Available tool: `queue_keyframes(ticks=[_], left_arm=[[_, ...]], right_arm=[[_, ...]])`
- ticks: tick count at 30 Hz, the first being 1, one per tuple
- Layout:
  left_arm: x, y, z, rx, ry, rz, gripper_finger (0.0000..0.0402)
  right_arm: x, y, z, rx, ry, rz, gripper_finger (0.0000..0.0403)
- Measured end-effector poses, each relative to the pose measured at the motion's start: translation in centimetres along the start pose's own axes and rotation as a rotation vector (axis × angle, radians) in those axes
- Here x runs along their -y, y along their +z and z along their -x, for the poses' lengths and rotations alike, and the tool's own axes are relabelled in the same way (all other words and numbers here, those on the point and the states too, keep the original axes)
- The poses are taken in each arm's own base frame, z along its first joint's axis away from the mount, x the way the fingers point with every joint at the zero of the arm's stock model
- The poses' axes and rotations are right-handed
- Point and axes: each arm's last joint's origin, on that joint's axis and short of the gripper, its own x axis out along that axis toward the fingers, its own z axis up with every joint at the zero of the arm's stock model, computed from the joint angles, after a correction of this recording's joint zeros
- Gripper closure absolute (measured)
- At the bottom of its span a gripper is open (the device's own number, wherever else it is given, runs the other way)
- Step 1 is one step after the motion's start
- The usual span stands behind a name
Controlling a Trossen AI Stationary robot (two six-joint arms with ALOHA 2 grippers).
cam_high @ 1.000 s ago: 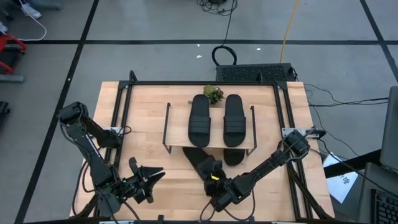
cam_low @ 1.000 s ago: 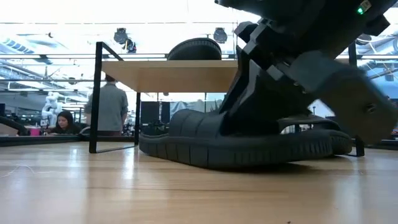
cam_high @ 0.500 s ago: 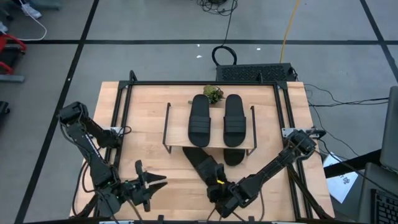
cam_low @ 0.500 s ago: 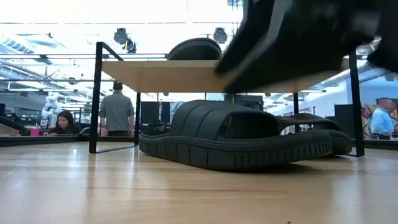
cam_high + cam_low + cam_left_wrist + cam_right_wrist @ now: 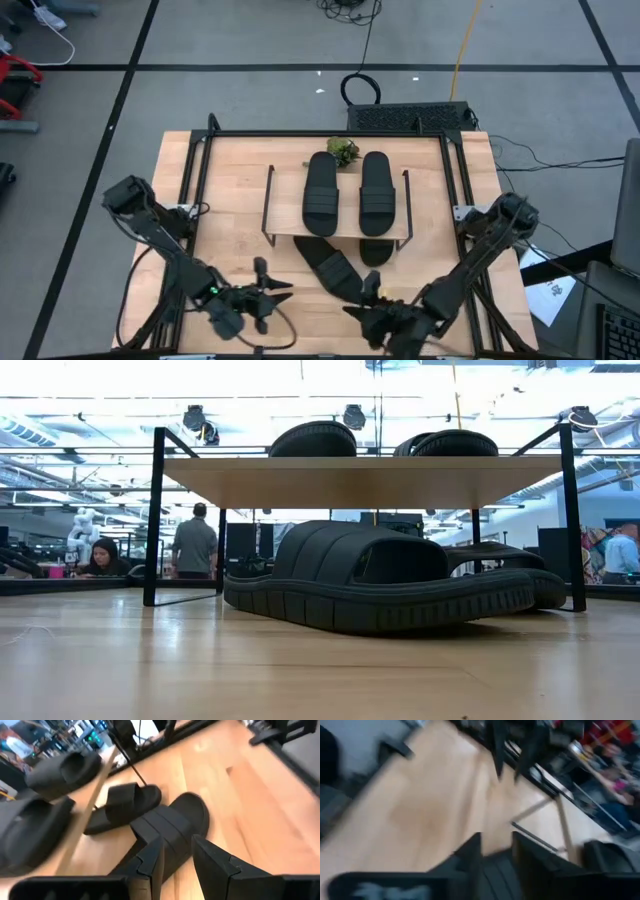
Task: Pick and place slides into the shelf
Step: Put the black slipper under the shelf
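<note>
We judge the left tool (image 5: 268,295), fingers parted and empty, should close squarely across the ribbed strap of the slide (image 5: 335,265) lying on the counter (image 5: 235,230) just ahead, half outside the shelf (image 5: 285,190).

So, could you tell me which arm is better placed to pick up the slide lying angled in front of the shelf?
Probably the left: its open pincer faces the slide squarely, as the left wrist view shows. The right pincer, also open, sits off beside the slide's near end.
</note>
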Motion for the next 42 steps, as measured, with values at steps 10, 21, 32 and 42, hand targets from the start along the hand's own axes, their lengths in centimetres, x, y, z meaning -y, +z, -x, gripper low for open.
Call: queue_keyframes(ticks=[10, 21, 32, 42], left_arm=[[0.2, 0.6, -3.8, -0.001, -0.045, 0.084, 0.0293], [1.8, 4.2, -11.7, -0.273, -0.010, 0.012, 0.0287], [2.0, 5.9, -16.3, -0.433, 0.048, 0.054, 0.0141], [2.0, 5.5, -16.3, -0.457, 0.091, 0.058, 0.0015]], right_arm=[[4.3, -5.0, 3.0, 0.530, 0.204, -0.214, 0.0393], [8.9, -10.5, 5.7, 0.606, 0.139, -0.365, 0.0401], [9.6, -10.7, 7.1, 0.626, 0.156, -0.372, 0.0402], [9.1, -11.0, 7.6, 0.620, 0.200, -0.370, 0.0401]])
